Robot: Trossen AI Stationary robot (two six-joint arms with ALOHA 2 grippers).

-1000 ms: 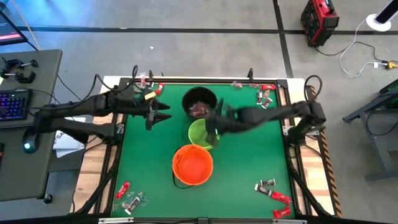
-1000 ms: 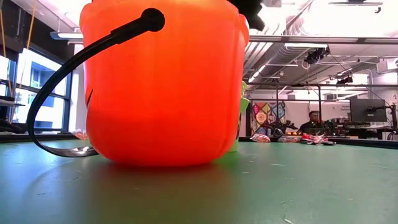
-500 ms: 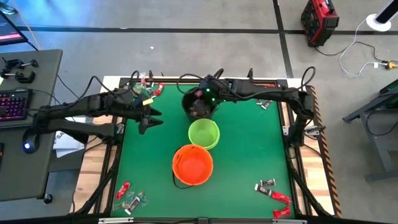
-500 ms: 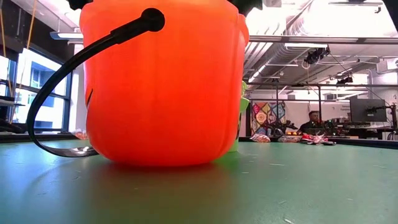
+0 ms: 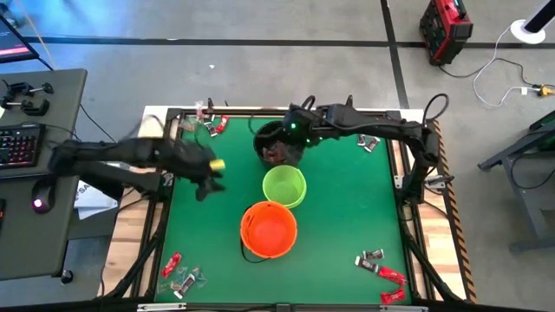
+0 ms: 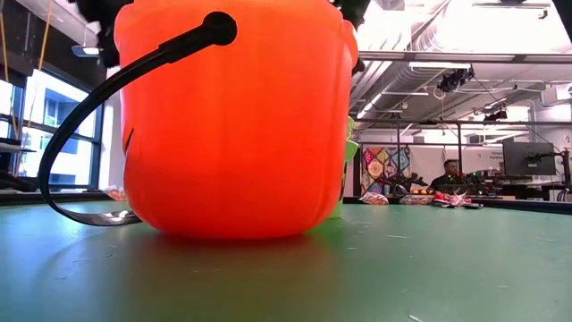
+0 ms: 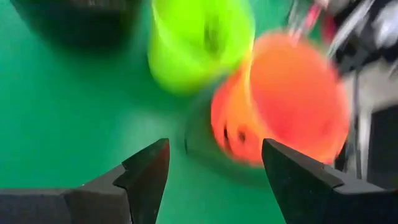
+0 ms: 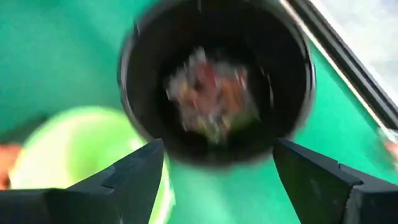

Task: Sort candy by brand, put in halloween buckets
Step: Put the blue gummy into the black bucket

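Right hand (image 8: pixel 214 165) hangs directly over the black bucket (image 5: pixel 278 143) with its fingers spread wide and empty, a blurred heap of candy (image 8: pixel 211 96) lying in the bucket's bottom. Left hand (image 7: pixel 214 165), also spread wide and empty, hovers above the green counter (image 5: pixel 347 217) beside the lime green bucket (image 5: pixel 284 186) and orange bucket (image 5: pixel 268 229); more candy lies scattered at the counter's corners.

black bucket (image 5: pixel 277 144): candy (image 8: pixel 211 96) inside | green bucket (image 5: pixel 284 185): upright, middle | orange bucket (image 5: pixel 269 229): upright, nearest
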